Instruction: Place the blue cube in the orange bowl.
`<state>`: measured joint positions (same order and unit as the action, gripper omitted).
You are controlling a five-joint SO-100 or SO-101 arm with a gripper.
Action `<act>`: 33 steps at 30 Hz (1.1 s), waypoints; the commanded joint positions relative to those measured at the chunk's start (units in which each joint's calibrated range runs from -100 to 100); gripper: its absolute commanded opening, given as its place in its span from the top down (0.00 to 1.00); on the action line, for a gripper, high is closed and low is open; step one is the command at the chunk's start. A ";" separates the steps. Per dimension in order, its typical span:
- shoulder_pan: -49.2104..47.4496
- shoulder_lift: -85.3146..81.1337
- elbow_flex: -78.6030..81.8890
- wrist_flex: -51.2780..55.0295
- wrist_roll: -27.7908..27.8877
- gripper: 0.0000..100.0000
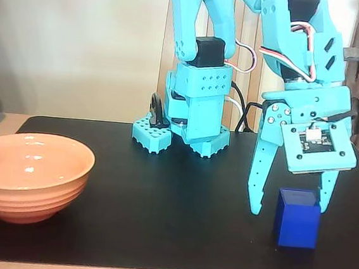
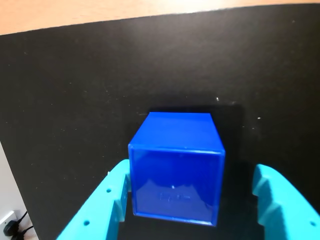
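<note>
the turquoise two-finger gripper (image 1: 290, 209) is hanging with fingers spread around the small deep-blue cube (image 2: 175, 172), sitting on the black worktop (image 1: 160, 202); the glossy peach-orange ridged bowl (image 1: 26, 177) is sitting well apart, at the fixed view's left.

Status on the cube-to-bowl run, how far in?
Early. Done: the gripper has been brought down around the cube, which sits between the open fingers in the wrist view. In hand: the grasp; the jaws have not closed, a gap shows on the cube's right side, and the cube sits on the black mat. Left: close, lift, carry across to the bowl, which is empty, and release.
</note>
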<state>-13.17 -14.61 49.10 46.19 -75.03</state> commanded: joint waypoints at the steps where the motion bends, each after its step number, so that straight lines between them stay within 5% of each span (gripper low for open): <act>1: -0.07 -0.43 -2.91 -1.59 -0.41 0.73; 33: 0.13 0.85 -3.63 -1.68 0.33 0.81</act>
<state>-13.27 -13.00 49.10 46.19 -75.03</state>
